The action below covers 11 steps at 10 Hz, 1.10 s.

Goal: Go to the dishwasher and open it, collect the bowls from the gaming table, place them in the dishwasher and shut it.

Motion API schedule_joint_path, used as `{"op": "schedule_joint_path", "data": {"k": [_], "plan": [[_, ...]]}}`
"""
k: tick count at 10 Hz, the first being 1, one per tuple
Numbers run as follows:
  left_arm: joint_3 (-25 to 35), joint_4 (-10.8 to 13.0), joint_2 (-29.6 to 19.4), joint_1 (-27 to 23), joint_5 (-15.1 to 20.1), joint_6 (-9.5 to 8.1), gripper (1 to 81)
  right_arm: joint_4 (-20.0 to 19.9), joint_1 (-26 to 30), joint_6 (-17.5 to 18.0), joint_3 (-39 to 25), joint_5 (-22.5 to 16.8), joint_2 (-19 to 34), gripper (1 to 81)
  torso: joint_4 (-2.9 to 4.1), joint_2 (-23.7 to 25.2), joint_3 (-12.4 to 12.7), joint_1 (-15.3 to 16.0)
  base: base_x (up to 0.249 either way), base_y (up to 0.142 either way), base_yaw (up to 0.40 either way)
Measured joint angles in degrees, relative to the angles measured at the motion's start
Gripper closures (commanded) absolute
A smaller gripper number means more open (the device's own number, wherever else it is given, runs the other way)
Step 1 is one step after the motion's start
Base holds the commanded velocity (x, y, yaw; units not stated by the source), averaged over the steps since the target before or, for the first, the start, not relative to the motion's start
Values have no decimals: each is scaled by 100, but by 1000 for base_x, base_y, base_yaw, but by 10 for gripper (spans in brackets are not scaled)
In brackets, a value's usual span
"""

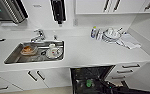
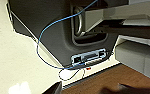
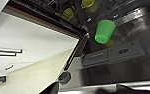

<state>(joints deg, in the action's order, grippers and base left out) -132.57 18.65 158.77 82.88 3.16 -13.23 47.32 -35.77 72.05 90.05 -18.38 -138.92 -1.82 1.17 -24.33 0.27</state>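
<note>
Dishwasher [image 1: 91, 80], open beneath the counter [image 1: 91, 53], to the right of the white cabinet doors [image 1: 33, 76]; its dark interior holds wire racks, and its lowered door [image 3: 131, 60] presents a stainless inner face with a recessed detergent compartment [image 3: 113, 53]; a bright green cup [image 3: 104, 31], tilted on its side, sits at the lip of the cavity where the door meets the rack, and appears in the head view as a green spot [image 1: 89, 83] low in the opening; yellow-green bowls [image 3: 68, 13] rest deeper in the rack. The counter is white and smooth, running into a corner at the right; a steel sink [image 1: 36, 52] is set into it at the left, holding an orange item in a clear dish [image 1: 29, 50] and a white plate [image 1: 53, 52]; a tap [image 1: 38, 36] stands behind the sink; stacked dishes [image 1: 111, 35] and a cloth [image 1: 129, 41] lie near the right corner; white wall cupboards [image 1: 111, 6] hang above; a drawer stack [image 1: 127, 71] flanks the dishwasher on the right. The floor [image 2: 11, 57] is pale, with a blue cable [image 2: 53, 25] looping across the robot's dark base. The right arm reaches over the open door; whether either claw is wide or narrow cannot be told.
</note>
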Motion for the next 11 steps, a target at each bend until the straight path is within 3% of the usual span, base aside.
{"op": "schedule_joint_path", "data": {"k": [3,6,9,11], "plan": [[-172,0,129,0,-13,0,10,-89,197,-2,-378,-190,635,10,0,0,0,0,0,0,0],[-557,-2,361,2,-138,0,10,-193,24,-121,-758,-346,1473,10,0,0,0,0,0,0,0],[-707,-143,410,2,-500,-22,10,-236,-962,-438,-756,-363,1654,10,0,0,0,0,0,0,0],[-734,-239,410,0,-596,-24,10,-254,-1713,-639,-651,-33,1704,10,0,0,0,0,0,0,0]]}}
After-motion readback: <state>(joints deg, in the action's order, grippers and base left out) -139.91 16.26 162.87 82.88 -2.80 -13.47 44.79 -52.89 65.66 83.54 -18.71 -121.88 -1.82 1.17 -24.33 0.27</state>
